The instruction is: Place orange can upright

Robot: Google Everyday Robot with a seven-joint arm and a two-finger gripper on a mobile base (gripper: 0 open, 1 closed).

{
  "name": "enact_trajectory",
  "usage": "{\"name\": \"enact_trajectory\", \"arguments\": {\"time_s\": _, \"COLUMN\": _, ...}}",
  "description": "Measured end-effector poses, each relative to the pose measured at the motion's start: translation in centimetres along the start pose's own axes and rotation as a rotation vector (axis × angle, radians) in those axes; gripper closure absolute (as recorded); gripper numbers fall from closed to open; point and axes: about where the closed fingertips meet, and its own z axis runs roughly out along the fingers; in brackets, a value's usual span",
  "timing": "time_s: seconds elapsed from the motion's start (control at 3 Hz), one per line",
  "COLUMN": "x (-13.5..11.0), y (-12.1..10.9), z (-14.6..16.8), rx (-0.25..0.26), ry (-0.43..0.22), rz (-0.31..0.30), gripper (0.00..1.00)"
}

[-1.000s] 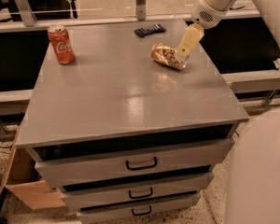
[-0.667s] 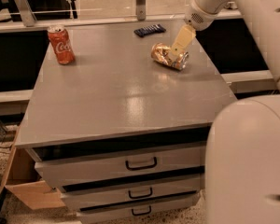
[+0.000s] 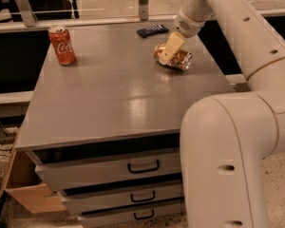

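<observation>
The orange can (image 3: 179,60) lies on its side on the grey tabletop (image 3: 114,94), toward the far right. It is golden-orange with a brownish pattern, and its silver end faces right. My gripper (image 3: 168,51) reaches down from the upper right and sits over the can's left end, partly covering it. I cannot see whether it touches the can. The can rests on the table.
A red cola can (image 3: 61,45) stands upright at the far left of the table. A flat black object (image 3: 153,30) lies near the far edge, behind the orange can. My arm's large white links (image 3: 228,141) fill the right foreground. Drawers (image 3: 142,167) are below the tabletop.
My gripper has moved left and down onto the left end of the orange can. My arm has swung further into the right foreground. The can has not moved.
</observation>
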Motion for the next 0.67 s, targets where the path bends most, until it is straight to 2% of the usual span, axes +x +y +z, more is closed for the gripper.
{"name": "enact_trajectory", "arguments": {"time_s": 0.33, "x": -0.6, "y": 0.7, "z": 1.8, "rx": -0.024, "ry": 0.051, "rz": 0.027, "gripper": 0.01}}
{"name": "enact_trajectory", "arguments": {"time_s": 0.67, "x": -0.5, "y": 1.0, "z": 2.9, "rx": -0.031, "ry": 0.103, "rz": 0.061, "gripper": 0.19}}
